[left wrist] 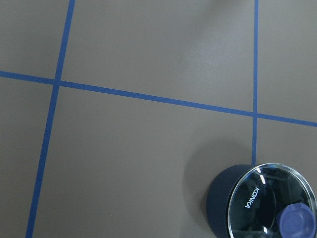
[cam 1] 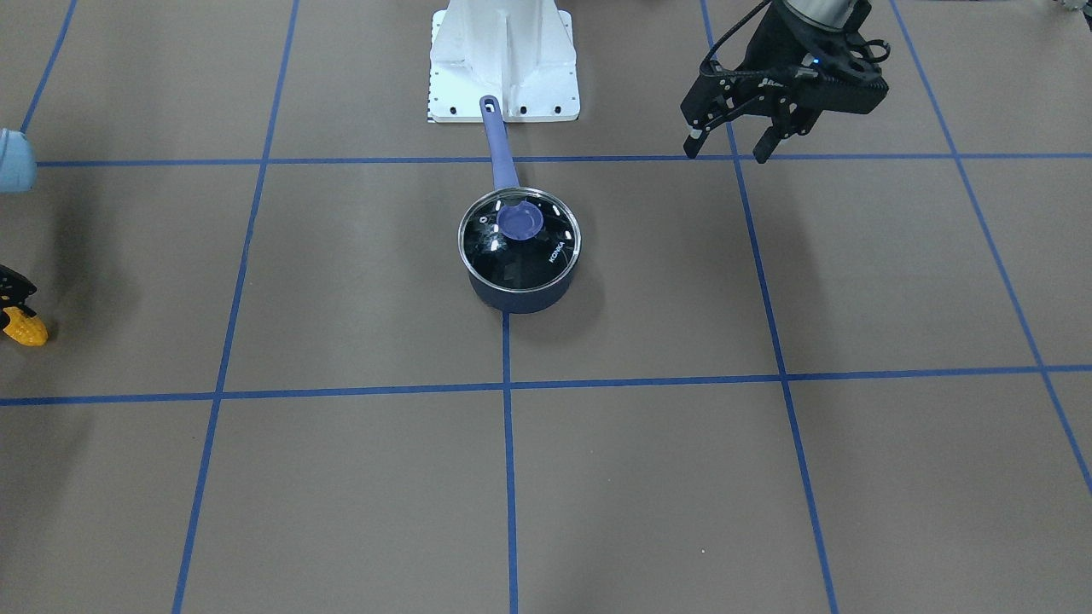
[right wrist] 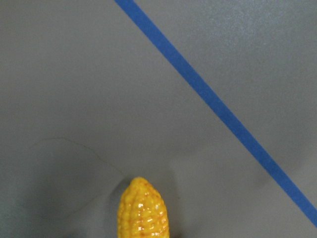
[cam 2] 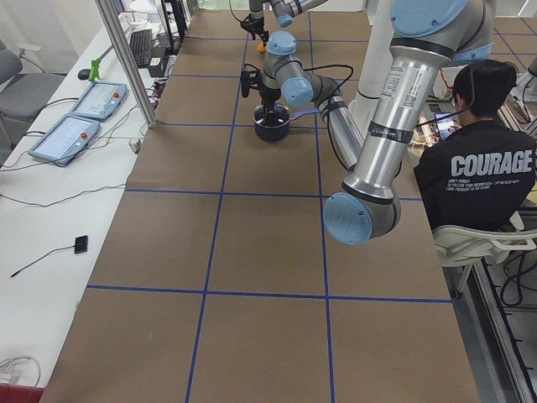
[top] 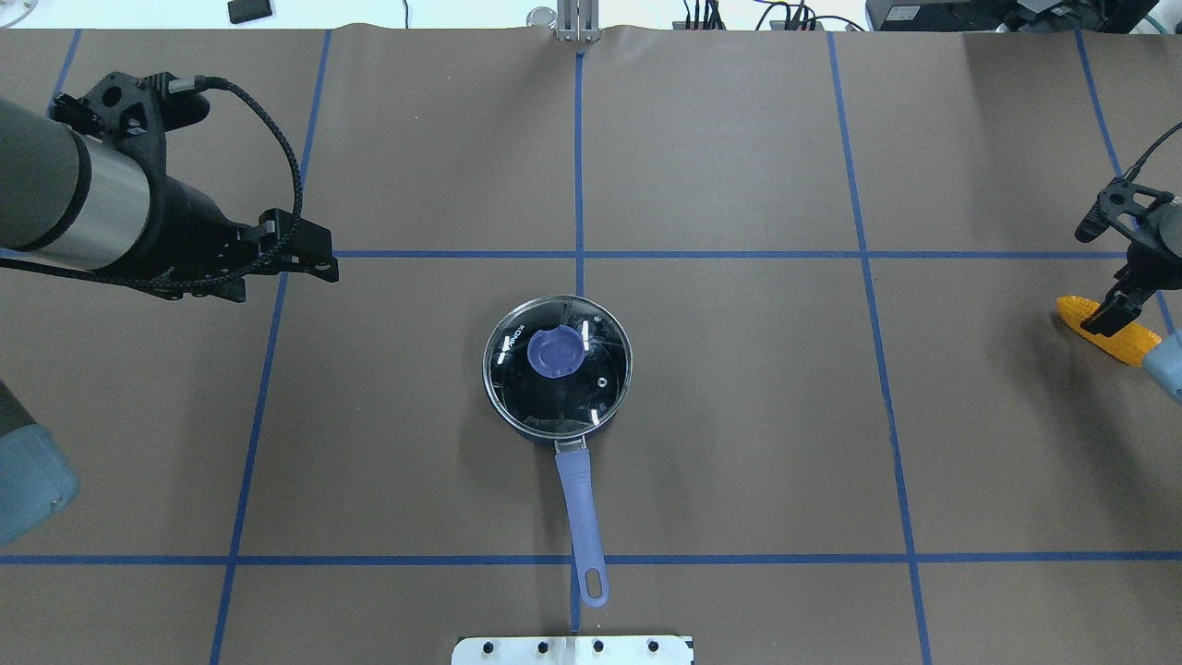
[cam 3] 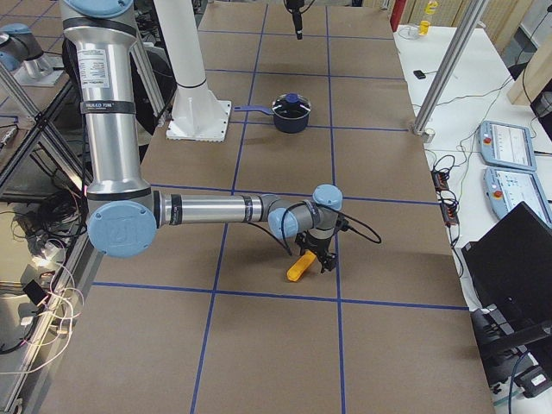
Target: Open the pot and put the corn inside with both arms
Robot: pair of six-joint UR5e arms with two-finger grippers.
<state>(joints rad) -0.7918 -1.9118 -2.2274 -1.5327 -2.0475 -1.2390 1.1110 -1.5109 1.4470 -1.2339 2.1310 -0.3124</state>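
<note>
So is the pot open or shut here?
Shut. The glass lid sits flat on the rim of the pot, knob on top; the left gripper hangs open, apart from it.

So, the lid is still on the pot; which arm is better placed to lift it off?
Left. The left gripper is open, empty and nearer the lid of the pot; the right gripper is far off, down at the corn.
</note>
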